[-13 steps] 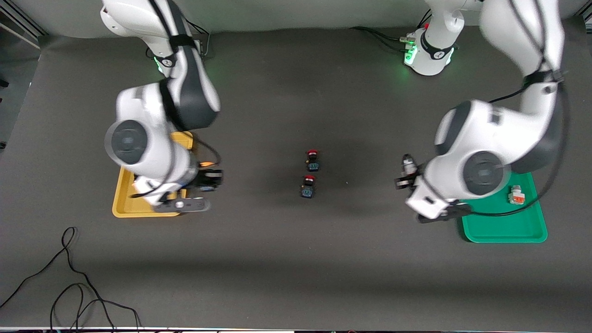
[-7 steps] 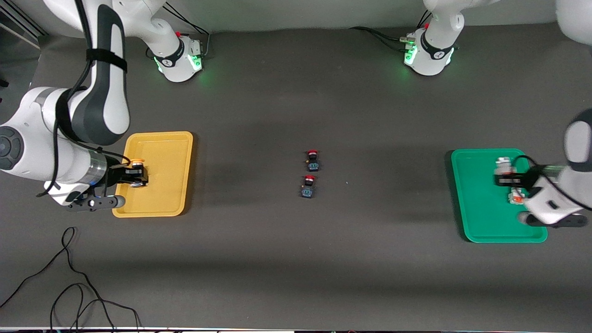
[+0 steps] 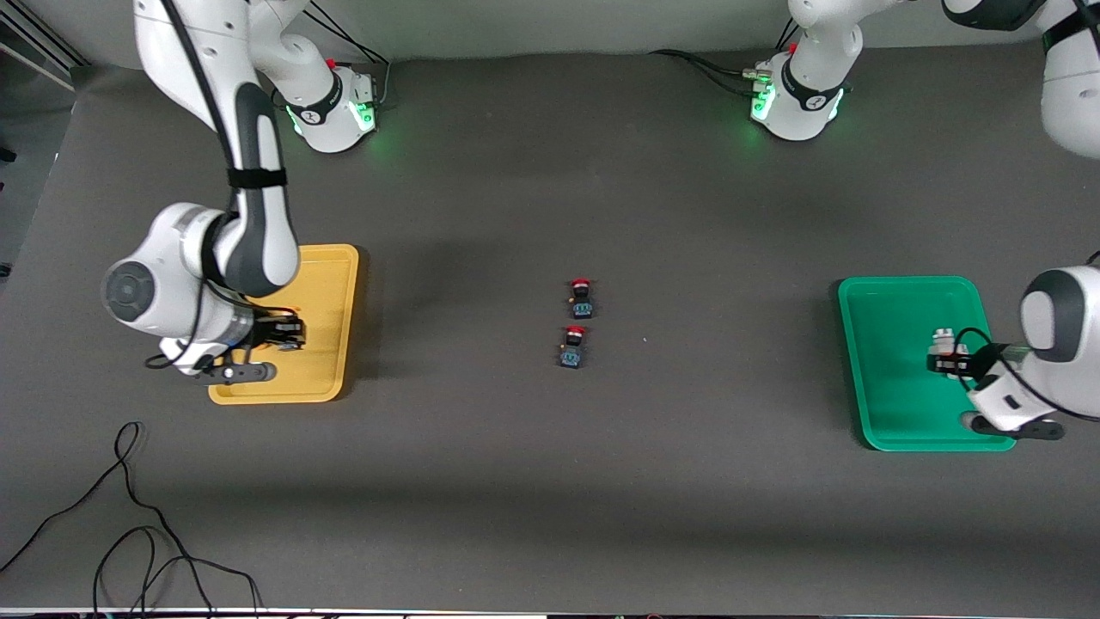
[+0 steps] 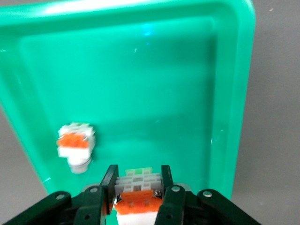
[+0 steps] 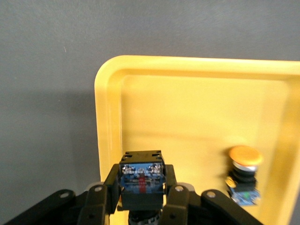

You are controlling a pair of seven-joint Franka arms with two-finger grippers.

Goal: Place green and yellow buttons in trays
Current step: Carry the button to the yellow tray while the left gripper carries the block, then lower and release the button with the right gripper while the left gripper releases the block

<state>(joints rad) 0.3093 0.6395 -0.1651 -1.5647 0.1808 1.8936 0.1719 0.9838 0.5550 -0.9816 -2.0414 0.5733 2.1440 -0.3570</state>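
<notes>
Over the green tray (image 3: 894, 387) (image 4: 164, 84) my left gripper (image 3: 945, 362) (image 4: 138, 172) is shut on a white switch with an orange face (image 4: 138, 202) (image 3: 944, 335). A second white switch (image 4: 76, 146) lies in that tray beside it; the front view hides it under my hand. Over the yellow tray (image 3: 333, 292) (image 5: 187, 108) my right gripper (image 3: 282, 334) (image 5: 142, 176) is shut on a black-bodied button (image 5: 142, 179), its cap hidden below the fingers. Another button with a yellow-orange cap (image 5: 243, 171) lies on its side in the yellow tray.
Two black buttons with red caps (image 3: 581, 297) (image 3: 573, 346) lie mid-table, one nearer the front camera than the other. A black cable (image 3: 129, 533) loops on the table near the front edge at the right arm's end.
Both arms swung outward from near the table's middle. The left gripper carried its switch over the green tray; the right gripper carried its button over the yellow tray and shifted slightly inward.
</notes>
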